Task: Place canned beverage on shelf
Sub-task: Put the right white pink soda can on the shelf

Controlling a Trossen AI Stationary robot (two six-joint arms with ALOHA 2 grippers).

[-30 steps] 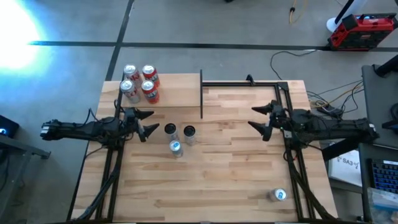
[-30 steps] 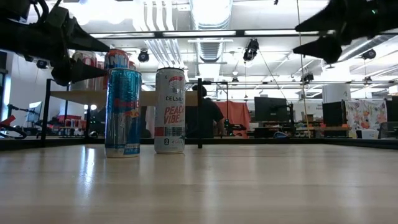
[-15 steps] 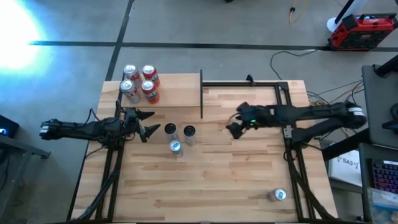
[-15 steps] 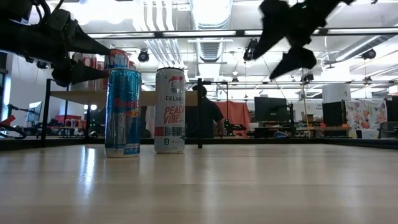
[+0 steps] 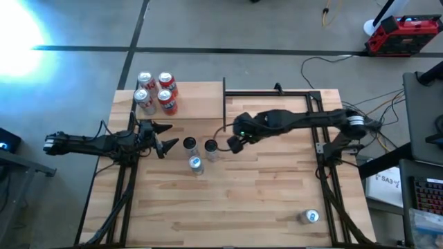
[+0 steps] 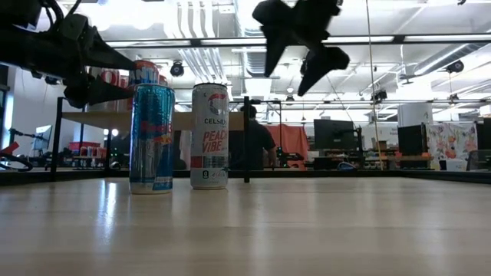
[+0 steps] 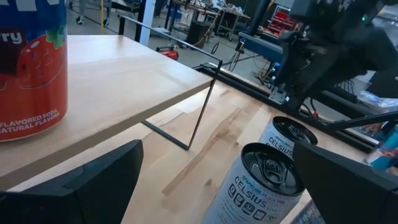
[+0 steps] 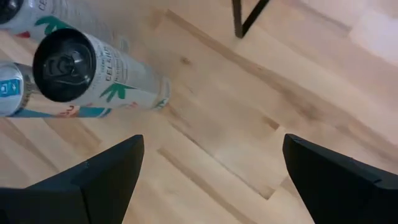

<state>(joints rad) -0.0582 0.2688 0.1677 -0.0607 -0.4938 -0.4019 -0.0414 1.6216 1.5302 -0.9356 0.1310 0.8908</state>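
Note:
The shelf (image 5: 197, 104), a pale board on a thin black frame, stands at the table's far left and carries several red cans (image 5: 156, 91). Three cans stand upright on the table in front of it: two Celsius cans (image 5: 190, 144) (image 5: 211, 146) and a blue can (image 5: 196, 164). My right gripper (image 5: 234, 136) is open and empty. It hangs above the table just right of the right Celsius can, which shows in the right wrist view (image 8: 78, 65). My left gripper (image 5: 165, 138) is open and empty, just left of the cans.
Another can (image 5: 311, 217) sits near the table's front right corner. A black frame (image 5: 277, 93) runs along the far right edge of the table. The shelf's thin black leg (image 7: 202, 106) stands close to the cans. A person (image 6: 249, 142) shows in the room behind.
My right gripper has gone from the table's right side toward the left, its arm stretched out, up to the standing cans, staying open and above the table. The cans have not moved.

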